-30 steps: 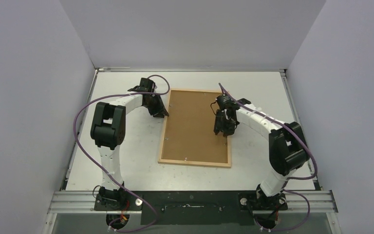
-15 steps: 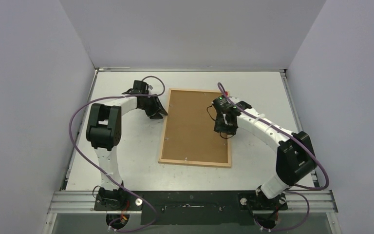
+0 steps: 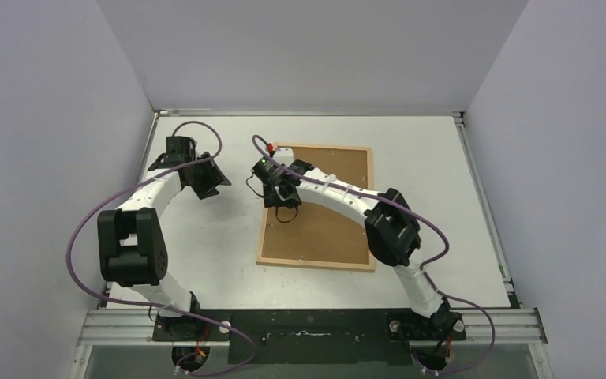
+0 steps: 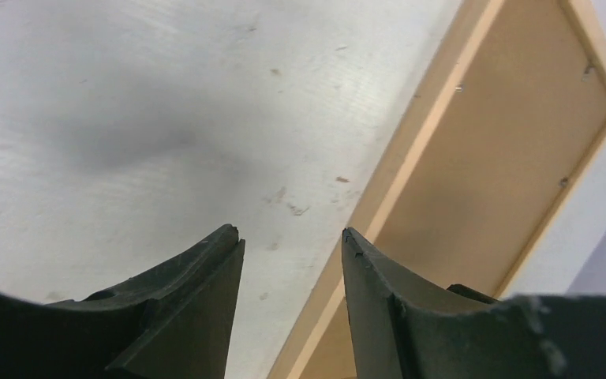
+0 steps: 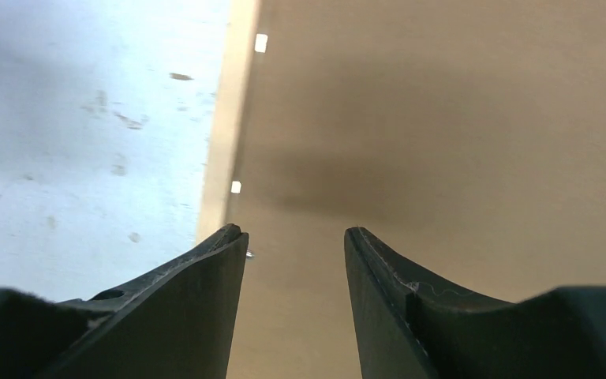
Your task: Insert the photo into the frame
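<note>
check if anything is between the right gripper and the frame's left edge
Nothing visible does: the right gripper hangs open and empty directly over the frame at its left rail, with only air beneath it.

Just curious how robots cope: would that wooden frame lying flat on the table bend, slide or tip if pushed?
Probably stiff: the frame has straight wooden rails around a flat brown board. Lying flat on the smooth table, it would likely slide, not tip. Its thin, low edge looks hard to pinch.
</note>
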Controlling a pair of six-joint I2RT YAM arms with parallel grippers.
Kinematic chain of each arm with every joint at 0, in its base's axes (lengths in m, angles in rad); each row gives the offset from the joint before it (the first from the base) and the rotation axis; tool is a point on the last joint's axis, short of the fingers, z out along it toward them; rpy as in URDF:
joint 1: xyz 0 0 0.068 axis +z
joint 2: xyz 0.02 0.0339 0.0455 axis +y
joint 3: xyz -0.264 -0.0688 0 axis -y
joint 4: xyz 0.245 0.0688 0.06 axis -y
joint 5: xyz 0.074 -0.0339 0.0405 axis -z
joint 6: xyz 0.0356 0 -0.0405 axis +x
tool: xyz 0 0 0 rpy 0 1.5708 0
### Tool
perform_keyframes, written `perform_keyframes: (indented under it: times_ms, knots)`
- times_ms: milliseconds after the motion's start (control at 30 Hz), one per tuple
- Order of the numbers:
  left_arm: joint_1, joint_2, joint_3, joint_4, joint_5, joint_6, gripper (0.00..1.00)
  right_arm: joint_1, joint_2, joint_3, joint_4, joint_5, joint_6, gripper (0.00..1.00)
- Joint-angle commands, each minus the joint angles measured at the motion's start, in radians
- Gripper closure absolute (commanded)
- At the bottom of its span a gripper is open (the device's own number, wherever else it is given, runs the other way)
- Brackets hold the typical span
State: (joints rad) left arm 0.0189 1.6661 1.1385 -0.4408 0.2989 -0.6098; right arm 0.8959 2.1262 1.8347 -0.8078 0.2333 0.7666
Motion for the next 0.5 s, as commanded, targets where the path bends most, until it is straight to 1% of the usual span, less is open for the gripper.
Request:
perform_keyframes:
  times_ms: [0, 67, 200, 367, 467]
  knots:
    - [0.037, -0.083, -0.065, -0.091, -0.137, 0.047, 0.52, 0.026, 0.099, 0.173, -0.010, 0.060, -0.014, 0.50]
    - [0.061, -0.109, -0.098, -0.097, -0.153, 0.048, 0.51, 0.036, 0.171, 0.261, -0.028, 0.055, -0.023, 0.49]
    - [0.102, -0.147, -0.145, -0.110, -0.146, 0.050, 0.50, 0.047, 0.267, 0.381, -0.074, 0.070, -0.029, 0.49]
    - [0.123, -0.160, -0.173, -0.114, -0.133, 0.050, 0.50, 0.051, 0.338, 0.448, -0.112, 0.094, -0.029, 0.52]
    - [0.126, -0.153, -0.175, -0.112, -0.123, 0.047, 0.50, 0.055, 0.360, 0.458, -0.104, 0.094, -0.045, 0.58]
